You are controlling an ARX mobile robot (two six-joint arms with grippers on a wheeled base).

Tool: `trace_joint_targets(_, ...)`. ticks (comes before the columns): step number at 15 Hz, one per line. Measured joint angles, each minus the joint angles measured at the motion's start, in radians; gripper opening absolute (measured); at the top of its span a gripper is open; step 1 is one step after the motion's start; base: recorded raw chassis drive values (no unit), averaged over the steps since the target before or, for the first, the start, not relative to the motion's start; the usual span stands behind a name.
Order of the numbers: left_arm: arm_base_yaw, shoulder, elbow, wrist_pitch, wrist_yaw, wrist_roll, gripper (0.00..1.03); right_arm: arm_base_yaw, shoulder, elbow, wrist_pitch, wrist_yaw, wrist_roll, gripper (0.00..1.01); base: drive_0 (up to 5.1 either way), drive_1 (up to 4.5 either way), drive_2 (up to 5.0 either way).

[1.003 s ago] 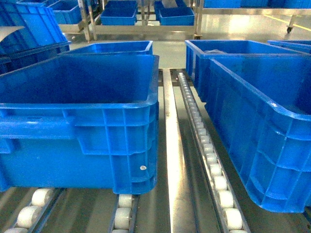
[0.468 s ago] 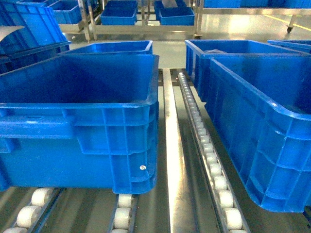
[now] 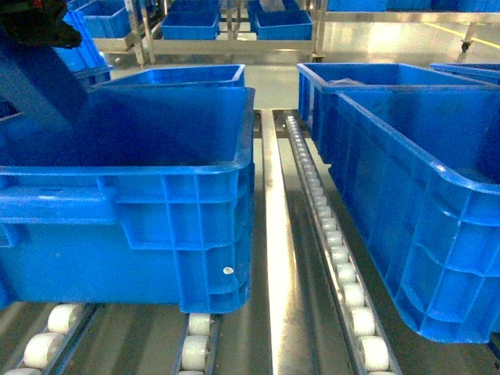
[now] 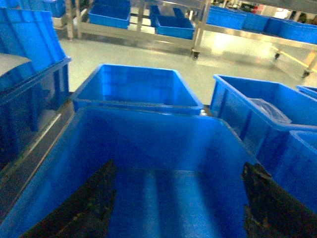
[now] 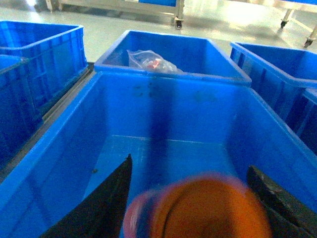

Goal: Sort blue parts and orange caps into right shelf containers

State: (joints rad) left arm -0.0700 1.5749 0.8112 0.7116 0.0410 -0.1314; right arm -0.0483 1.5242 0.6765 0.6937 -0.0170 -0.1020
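Nearby, orange cap (image 5: 208,210) above bin (image 5: 163,94).

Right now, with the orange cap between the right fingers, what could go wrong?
1. The round orange plastic cap looks motion-blurred between the spread right fingers above the large blue plastic bin; if dropping, it may bounce.
2. The left fingers hang over another blue bin; moving down off-centre could hit its rim.
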Motion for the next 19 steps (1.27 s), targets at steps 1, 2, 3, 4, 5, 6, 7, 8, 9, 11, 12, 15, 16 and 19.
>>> trace_joint_targets(1,-0.007,-0.002,-0.003,0.009,0.009,0.0,0.8,-0.002,-0.001,-0.001,0.016,0.01,0.0,0.73,0.0,0.0,0.0)
trace_joint_targets(2,-0.011,-0.002,-0.01,0.009,0.019,0.0,0.95,-0.005,-0.009,0.002,0.017,0.01,0.0,0.88,0.0,0.0,0.0)
trace_joint_targets(3,0.001,-0.004,-0.02,0.02,0.019,-0.008,0.98,-0.005,-0.008,0.002,0.007,0.011,0.0,1.0,0.0,0.0,0.0)
trace_joint_targets(4,0.021,-0.022,-0.042,0.029,0.024,-0.04,0.98,-0.005,-0.008,0.003,-0.016,0.02,-0.001,0.97,0.0,0.0,0.0)
trace_joint_targets(5,0.03,-0.041,-0.055,0.026,0.023,-0.078,0.98,-0.004,-0.008,0.003,-0.018,0.018,-0.001,0.98,0.0,0.0,0.0)
trace_joint_targets(6,0.028,-0.044,-0.062,0.063,-0.009,-0.066,0.94,-0.004,-0.008,-0.003,0.014,0.009,0.004,0.97,0.0,0.0,0.0)
trace_joint_targets(7,0.023,-0.082,-0.138,0.119,-0.076,0.008,0.8,-0.004,-0.022,-0.073,0.185,-0.026,0.046,0.83,0.0,0.0,0.0)
trace_joint_targets(8,0.023,-0.139,-0.229,0.147,-0.077,0.063,0.68,-0.002,-0.073,-0.157,0.24,-0.025,0.069,0.7,0.0,0.0,0.0)
trace_joint_targets(9,0.052,-0.185,-0.298,0.167,-0.044,0.092,0.55,0.03,-0.122,-0.224,0.257,0.013,0.081,0.57,0.0,0.0,0.0)
trace_joint_targets(11,0.076,-0.281,-0.427,0.193,-0.048,0.113,0.28,0.051,-0.21,-0.332,0.267,0.012,0.085,0.31,0.0,0.0,0.0)
trace_joint_targets(12,0.072,-0.323,-0.478,0.195,-0.044,0.114,0.16,0.048,-0.264,-0.384,0.266,0.014,0.087,0.16,0.0,0.0,0.0)
trace_joint_targets(15,0.07,-0.459,-0.599,0.179,-0.043,0.115,0.02,0.048,-0.407,-0.493,0.229,0.017,0.088,0.01,0.0,0.0,0.0)
trace_joint_targets(16,0.07,-0.504,-0.628,0.165,-0.042,0.115,0.02,0.048,-0.453,-0.521,0.209,0.017,0.088,0.01,0.0,0.0,0.0)
trace_joint_targets(19,0.07,-0.645,-0.702,0.094,-0.042,0.115,0.02,0.048,-0.557,-0.605,0.225,0.017,0.088,0.01,0.0,0.0,0.0)
